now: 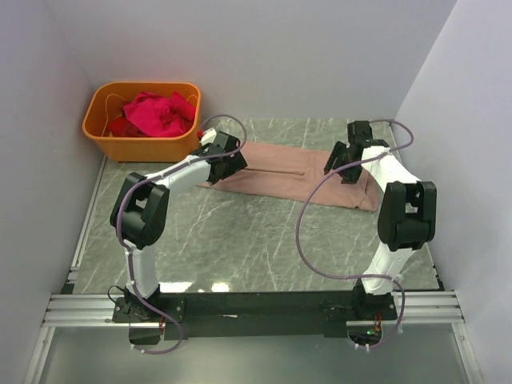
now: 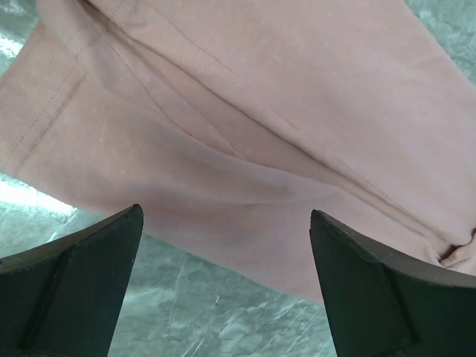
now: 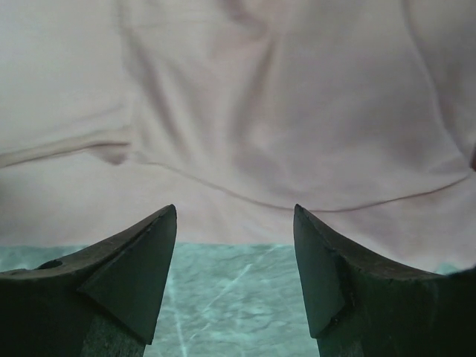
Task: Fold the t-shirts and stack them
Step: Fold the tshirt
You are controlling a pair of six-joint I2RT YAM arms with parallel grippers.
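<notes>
Cloth lies crosswise: the pink-tan t-shirt (image 1: pixel 292 172) is laid out as a long, narrow band on the far half of the marbled surface (image 1: pixel 240 240). Its long axis runs left to right and dips slightly toward the right arm's side. The left tool (image 1: pixel 226 160) hangs over the band's left end and the right tool (image 1: pixel 346 164) over its right end, so each arm is nearer its own end and neither need cross. Both tools are released, the left's jaws spread wide and the right's part open, with nothing between them. For each, the shirt lies ahead of and below the fingers, with its near edge level with the fingertips. I judge that edge to be what a pinch would have to catch for the next fold.

The overhead view gives the layout: the whole band, both arms, and the orange tub (image 1: pixel 100 132) in the far left corner holding the magenta t-shirts (image 1: pixel 160 114), well apart from the pink one. It cannot show how close the tools sit to the cloth. The wrist views supply the detail. The left one shows a stitched hem and a lengthwise fold ridge, the right one soft creases and a seam line, each with bare surface between the fingers. No chest print shows in any view
</notes>
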